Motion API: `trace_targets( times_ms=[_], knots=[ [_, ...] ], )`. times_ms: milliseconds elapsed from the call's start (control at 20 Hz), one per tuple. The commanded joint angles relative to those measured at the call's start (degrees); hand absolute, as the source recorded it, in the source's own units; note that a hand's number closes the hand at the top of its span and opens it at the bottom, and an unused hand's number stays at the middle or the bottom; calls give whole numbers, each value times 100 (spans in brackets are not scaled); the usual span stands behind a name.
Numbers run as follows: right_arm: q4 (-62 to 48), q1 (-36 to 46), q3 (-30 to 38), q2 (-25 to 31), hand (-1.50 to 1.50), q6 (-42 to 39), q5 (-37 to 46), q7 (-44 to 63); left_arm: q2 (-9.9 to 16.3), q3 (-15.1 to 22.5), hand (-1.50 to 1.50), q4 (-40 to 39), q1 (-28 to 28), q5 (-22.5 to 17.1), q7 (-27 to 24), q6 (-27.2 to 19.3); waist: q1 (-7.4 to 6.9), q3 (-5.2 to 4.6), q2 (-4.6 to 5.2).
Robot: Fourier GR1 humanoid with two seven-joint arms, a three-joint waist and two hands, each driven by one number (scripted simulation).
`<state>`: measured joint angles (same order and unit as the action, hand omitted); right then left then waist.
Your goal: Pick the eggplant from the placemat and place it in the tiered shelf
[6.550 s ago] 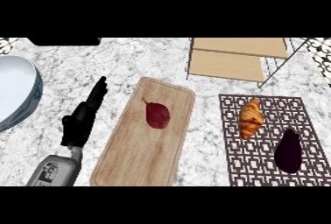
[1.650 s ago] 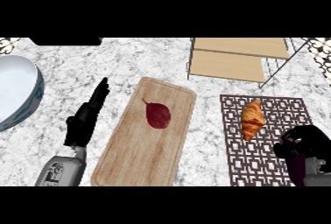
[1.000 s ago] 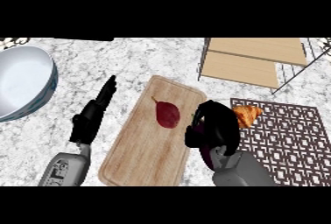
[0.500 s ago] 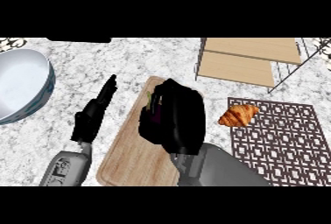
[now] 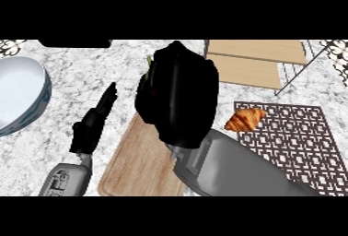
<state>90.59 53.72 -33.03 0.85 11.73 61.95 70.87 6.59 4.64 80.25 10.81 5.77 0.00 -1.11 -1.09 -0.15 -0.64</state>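
Right hand point(image 5: 178, 99) raised over cutting board point(image 5: 139, 168), fingers curled, probably round eggplant, mostly hidden; left hand point(image 5: 95, 122) straight-fingered on counter; croissant point(image 5: 245, 119) on placemat point(image 5: 299, 138); tiered shelf point(image 5: 255, 62) beyond.

A bench point(image 5: 81, 76) of white marble veined with grey fills the view, evenly lit, with no wall or window in sight. On it a pale wooden cutting board point(image 5: 139, 168) lies toward 6 o'clock, a large pale blue-grey bowl point(image 5: 20, 99) sits at the 9 o'clock edge, and a flat black object point(image 5: 75, 43) shows at 11 o'clock along the top. Small patches of dark ornate patterning show in the far corners at 10 o'clock point(image 5: 10, 45) and 2 o'clock point(image 5: 336, 48).
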Motion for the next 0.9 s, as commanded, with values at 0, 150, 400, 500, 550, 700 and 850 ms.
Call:
trace_targets(
  times_ms=[0,150,400,500,550,700,850],
  knots=[
    [-43,717,415,-81,150,-473,347,1432,-83,40,0,50,-104,28,53,-72,36,0,-24],
    [-149,1060,761,-81,150,-821,680,1434,5,-87,0,87,76,43,177,-130,101,5,-20],
    [-411,1562,1145,-81,150,-1180,826,1334,131,-144,0,45,68,-30,208,51,88,6,18],
    [-814,1413,1353,-82,150,-749,1061,1069,130,-56,0,372,-145,-51,191,107,12,10,38],
    [-514,1754,1615,-82,150,-1362,980,1142,2,-51,0,154,39,12,230,-26,121,9,13],
    [-726,1820,1878,-82,150,-1223,1220,922,-157,86,0,136,-113,135,147,-156,106,10,33],
    [-1067,1988,2220,-81,150,-1230,1468,593,-104,61,0,209,-285,132,-88,-119,67,9,44]
  ],
)
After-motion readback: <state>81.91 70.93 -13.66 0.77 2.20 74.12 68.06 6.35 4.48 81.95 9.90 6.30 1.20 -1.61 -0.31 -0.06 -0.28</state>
